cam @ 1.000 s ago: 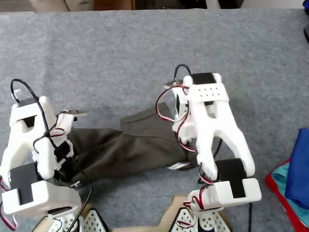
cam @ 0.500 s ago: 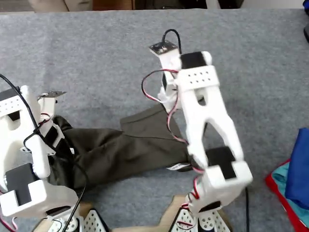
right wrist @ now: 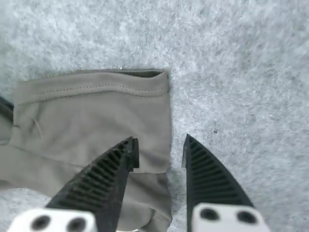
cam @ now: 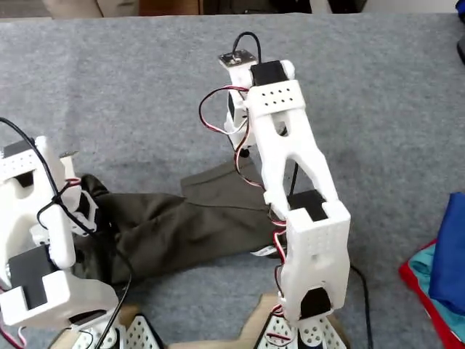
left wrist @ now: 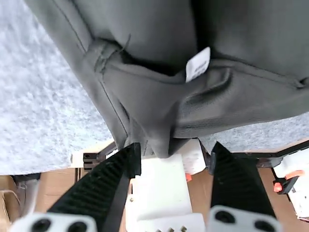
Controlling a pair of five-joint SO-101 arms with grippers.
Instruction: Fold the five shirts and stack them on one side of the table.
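A crumpled olive shirt (cam: 189, 225) lies low and centre in the high view on the grey counter (cam: 131, 80). The left arm (cam: 43, 240) and the right arm (cam: 298, 196) overlap it, hiding its ends. The left claw (left wrist: 174, 149) stands wide apart with a bunched fold between. The right claw (right wrist: 159, 142) gapes over a hemmed edge. Coloured cloths (cam: 439, 265) at lower right are cut off by the frame.

Olive shirt (cam: 196, 225) rumpled, ctr table (cam: 145, 87).

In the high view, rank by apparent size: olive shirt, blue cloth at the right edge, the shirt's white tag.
1. olive shirt, clearly largest
2. blue cloth, cut off by the frame edge, so judged on its visible part only
3. white tag, smallest
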